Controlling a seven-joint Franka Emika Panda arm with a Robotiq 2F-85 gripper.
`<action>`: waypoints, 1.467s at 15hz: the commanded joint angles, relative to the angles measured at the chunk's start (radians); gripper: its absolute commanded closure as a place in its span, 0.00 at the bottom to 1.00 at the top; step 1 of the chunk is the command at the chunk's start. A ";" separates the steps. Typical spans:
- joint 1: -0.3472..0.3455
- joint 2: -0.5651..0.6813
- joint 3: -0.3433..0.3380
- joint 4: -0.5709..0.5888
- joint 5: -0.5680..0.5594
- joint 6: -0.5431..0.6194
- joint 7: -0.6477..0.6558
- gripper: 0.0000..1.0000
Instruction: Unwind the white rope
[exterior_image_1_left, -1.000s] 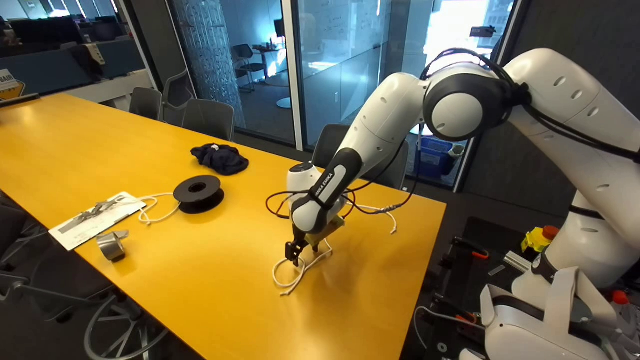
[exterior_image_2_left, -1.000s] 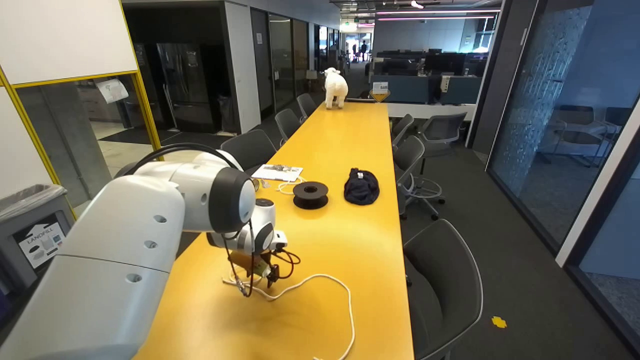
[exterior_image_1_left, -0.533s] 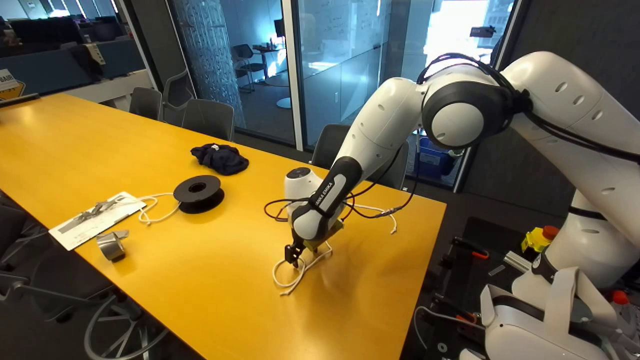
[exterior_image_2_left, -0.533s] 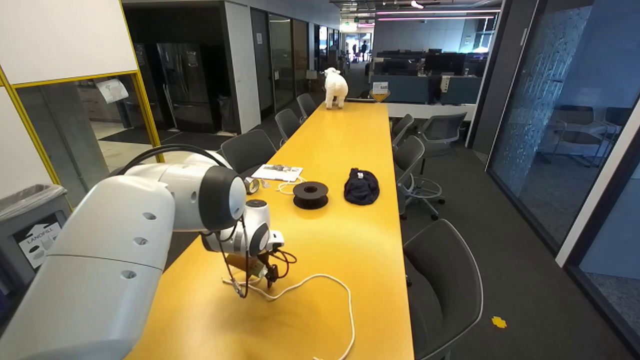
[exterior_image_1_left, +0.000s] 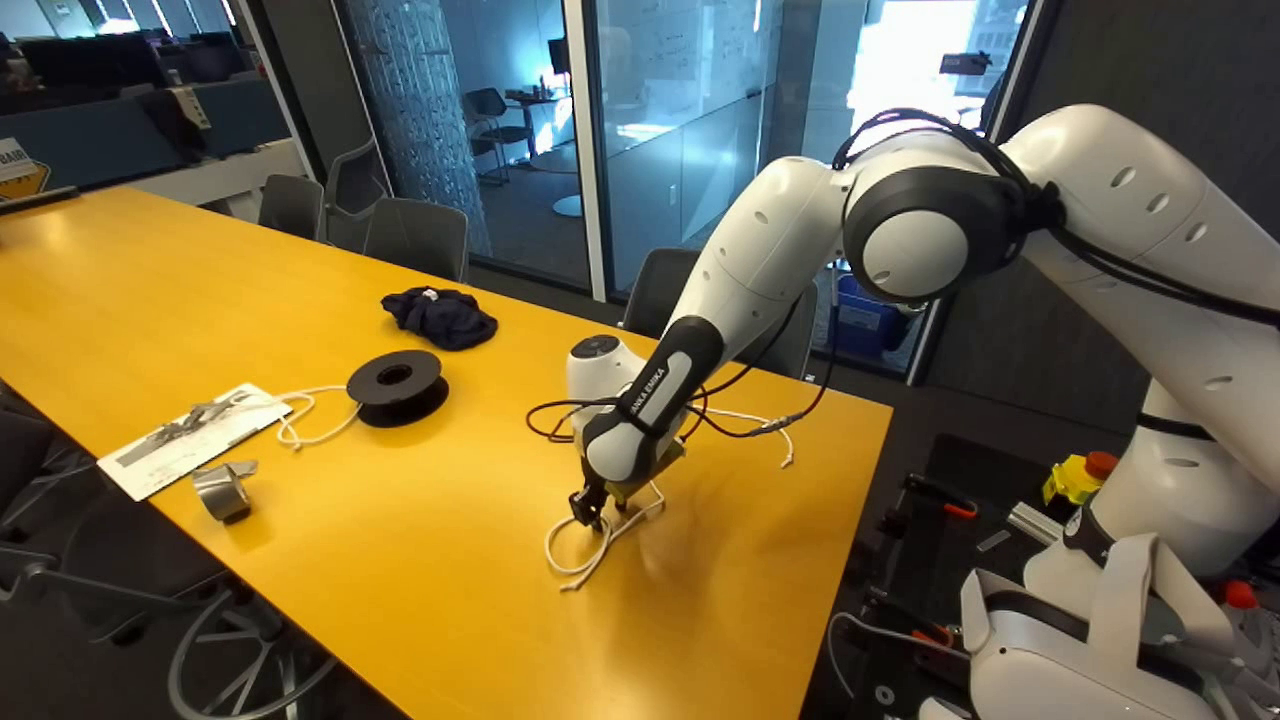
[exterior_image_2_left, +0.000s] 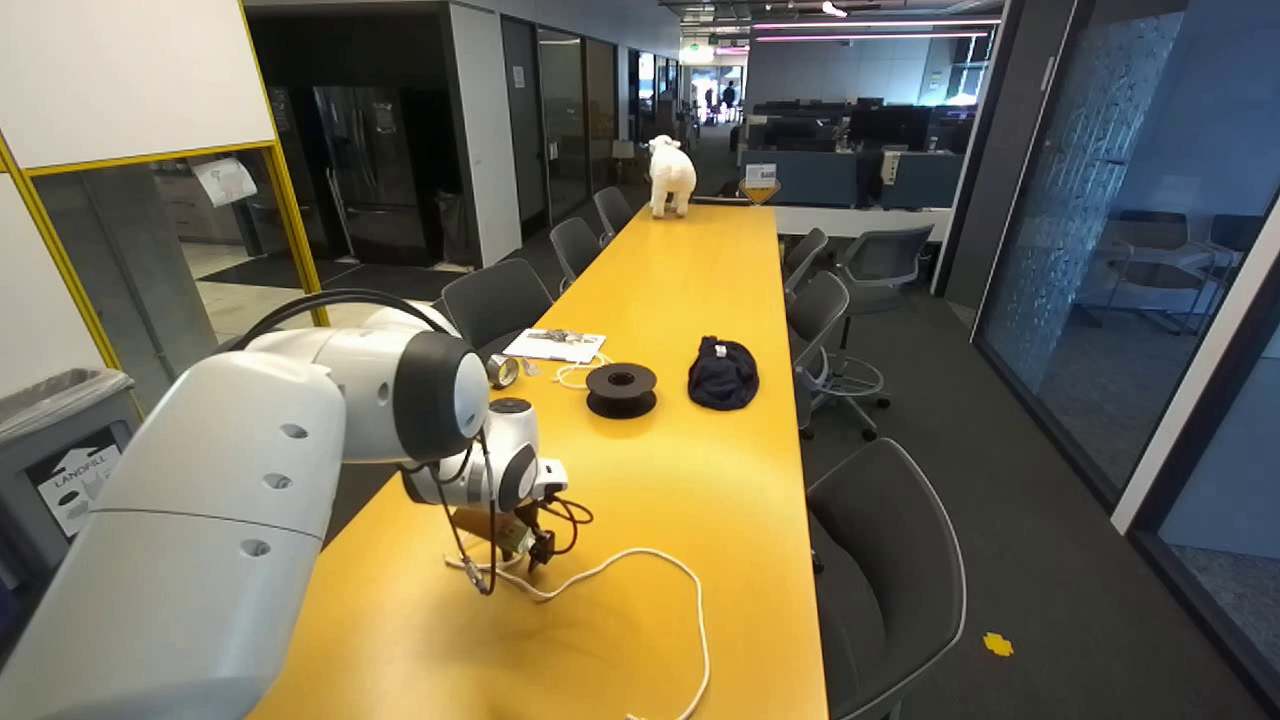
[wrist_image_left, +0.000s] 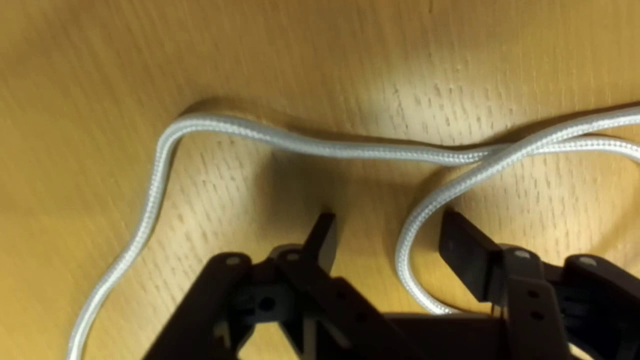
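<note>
The white rope (wrist_image_left: 360, 150) lies on the wooden table, bent and crossing itself at the right of the wrist view. In an exterior view a loop of the rope (exterior_image_1_left: 550, 548) shows in front of the gripper; in an exterior view a long stretch of rope (exterior_image_2_left: 702, 620) curves away. My gripper (wrist_image_left: 387, 235) is open, fingers part way apart, low over the table. One curved strand runs between the fingers, nearer the right finger, and touches neither visibly. Part of the rope is hidden under the gripper, also seen in both exterior views (exterior_image_1_left: 605, 518) (exterior_image_2_left: 542, 560).
A black spool (exterior_image_1_left: 397, 385) stands farther along the table, with another white cord beside it. A white packet (exterior_image_1_left: 225, 435), a silver tape roll (exterior_image_1_left: 222, 493) and a dark blue cloth (exterior_image_1_left: 440, 318) lie around it. Cables hang in loops from my wrist.
My arm has shifted slightly and sunk a little, mostly in the first half second. The gripper's fingers look closer together than before. The rope has not visibly moved.
</note>
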 joint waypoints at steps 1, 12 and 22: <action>0.025 0.007 -0.024 0.011 -0.035 0.010 0.027 0.73; 0.055 0.012 -0.093 0.056 -0.123 -0.054 0.033 0.96; -0.007 0.013 0.003 0.176 -0.208 -0.357 -0.177 0.96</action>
